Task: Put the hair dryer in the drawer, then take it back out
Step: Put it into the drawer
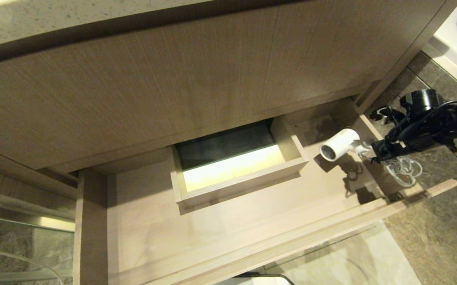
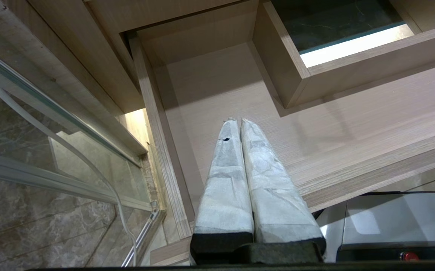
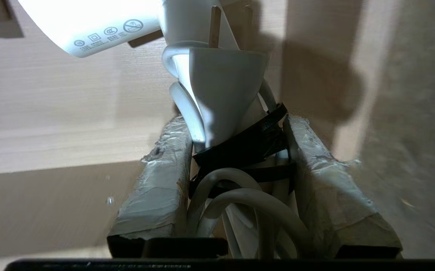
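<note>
Hair dryer (image 1: 339, 145) clamped by right gripper (image 3: 236, 150) jaws at handle/cord bundle — hangs over drawer (image 1: 93, 221) right end; lower level so cord clears the side wall. Left gripper (image 2: 240, 124) closed, idle.

A speckled stone surface (image 1: 54, 19) is overhanging a tall wood-grain panel (image 1: 196, 75). Grey marbled floor (image 1: 442, 233) is showing at the right, with a white fixture (image 1: 456, 43) sitting beyond it. A glass pane (image 2: 44, 124) is standing at the left.
</note>
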You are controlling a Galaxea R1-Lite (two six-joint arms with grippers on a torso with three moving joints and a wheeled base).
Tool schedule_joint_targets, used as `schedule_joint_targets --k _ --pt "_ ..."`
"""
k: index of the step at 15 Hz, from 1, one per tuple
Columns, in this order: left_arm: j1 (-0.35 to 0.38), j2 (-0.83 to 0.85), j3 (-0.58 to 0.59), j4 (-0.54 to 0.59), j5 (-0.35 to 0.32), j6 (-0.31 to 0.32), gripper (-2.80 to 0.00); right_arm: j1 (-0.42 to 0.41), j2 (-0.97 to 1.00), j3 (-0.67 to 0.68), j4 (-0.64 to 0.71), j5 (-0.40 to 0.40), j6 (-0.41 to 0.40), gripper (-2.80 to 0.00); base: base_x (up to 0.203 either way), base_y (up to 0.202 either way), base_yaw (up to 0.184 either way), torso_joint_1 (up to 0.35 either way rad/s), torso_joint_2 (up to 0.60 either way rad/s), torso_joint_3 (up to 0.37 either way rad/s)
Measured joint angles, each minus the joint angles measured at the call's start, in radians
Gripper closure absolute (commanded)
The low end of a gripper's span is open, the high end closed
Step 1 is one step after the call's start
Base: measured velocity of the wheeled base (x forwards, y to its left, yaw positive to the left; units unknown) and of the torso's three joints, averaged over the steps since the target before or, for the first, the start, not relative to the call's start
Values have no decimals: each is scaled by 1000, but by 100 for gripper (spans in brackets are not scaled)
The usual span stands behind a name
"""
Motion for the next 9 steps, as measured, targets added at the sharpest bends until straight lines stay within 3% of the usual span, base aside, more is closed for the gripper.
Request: schedule_joint_targets --k 9 --pt "0 0 0 0 0 0 0 36 188 -123 -156 57 9 0 0 0 0 0 0 0"
